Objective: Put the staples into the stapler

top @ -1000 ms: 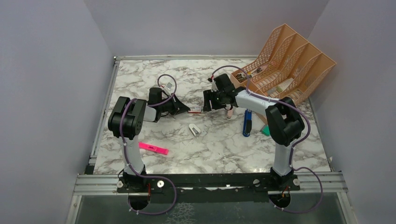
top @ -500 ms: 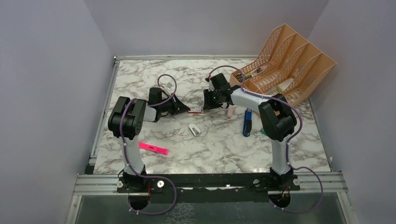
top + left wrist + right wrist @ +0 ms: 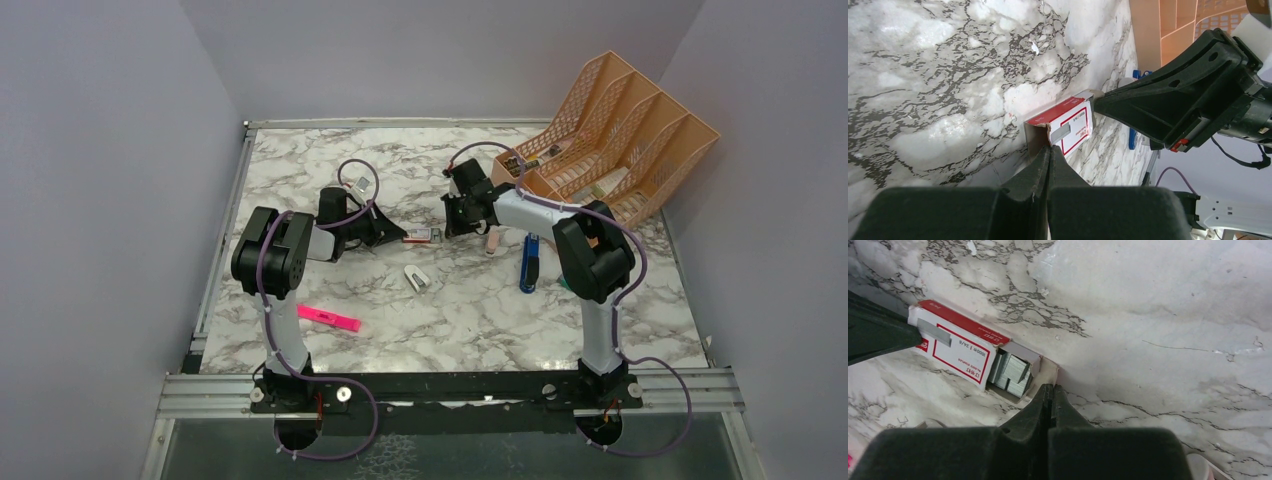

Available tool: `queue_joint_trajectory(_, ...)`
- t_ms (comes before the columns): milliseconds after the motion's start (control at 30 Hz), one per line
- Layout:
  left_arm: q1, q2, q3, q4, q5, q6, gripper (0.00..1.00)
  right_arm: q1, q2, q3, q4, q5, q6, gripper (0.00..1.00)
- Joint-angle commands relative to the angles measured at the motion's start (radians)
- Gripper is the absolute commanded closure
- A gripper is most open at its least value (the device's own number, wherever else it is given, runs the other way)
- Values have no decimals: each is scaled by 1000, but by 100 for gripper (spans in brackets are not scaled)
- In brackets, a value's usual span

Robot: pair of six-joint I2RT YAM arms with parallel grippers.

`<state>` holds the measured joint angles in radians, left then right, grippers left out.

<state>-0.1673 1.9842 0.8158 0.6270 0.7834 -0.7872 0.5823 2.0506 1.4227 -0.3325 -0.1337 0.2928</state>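
The small red-and-white staple box [image 3: 422,236] lies on the marble table between both grippers. Its right end is open, and grey staples [image 3: 1010,371] show inside. My left gripper [image 3: 1049,148] is shut on the brown flap at the box's [image 3: 1068,125] left end. My right gripper [image 3: 1050,387] is shut on the pale flap at the open end of the box [image 3: 955,342]. In the top view, the left gripper [image 3: 401,237] and right gripper [image 3: 447,231] face each other across the box. A long blue-and-black object, apparently the stapler [image 3: 528,262], lies right of them.
A pink highlighter [image 3: 328,318] lies near the front left. A small grey-white item [image 3: 416,278] sits just in front of the box, and a pale pink object [image 3: 490,243] lies by the right gripper. An orange file rack [image 3: 620,130] fills the back right corner.
The right gripper's jaws have closed onto the box's end flap. The right arm's elbow swung left. The left gripper kept its hold and did not move.
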Motion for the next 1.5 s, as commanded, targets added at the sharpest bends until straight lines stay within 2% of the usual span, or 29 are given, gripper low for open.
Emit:
queue_joint_trajectory(0,12,-17,-6,14,36,31,100,-10,-11,7,-49,101,-26,99)
queue_joint_trajectory(400,75,-67,8,-73,-16,89,100,-41,-59,-49,-75,208,-12,99)
queue_joint_trajectory(500,85,-78,21,-123,-48,119,96,-44,-67,-57,-78,224,-1,99)
queue_joint_trajectory(600,93,-94,42,-205,-100,158,86,-52,-88,-63,-78,229,11,96)
queue_joint_trajectory(733,94,-128,71,-305,-164,204,63,-56,-140,-72,-61,247,26,72)
queue_joint_trajectory(867,80,-195,102,-409,-236,243,49,-61,-226,-70,-55,264,54,57)
queue_joint_trajectory(1067,66,-375,163,-613,-381,297,44,-81,-382,-99,-96,300,76,53)
queue_joint_trajectory(1200,66,-549,212,-797,-487,361,37,-88,-507,-202,-125,308,98,54)
queue_joint_trajectory(1267,66,-635,216,-880,-559,403,27,-88,-595,-264,-134,286,87,54)
queue_joint_trajectory(1333,66,-724,193,-930,-578,452,5,-88,-671,-330,-143,276,72,52)
queue_joint_trajectory(1367,66,-762,171,-941,-576,480,2,-88,-711,-366,-148,270,59,49)
queue_joint_trajectory(1467,67,-857,116,-992,-592,525,1,-88,-812,-460,-164,266,58,35)
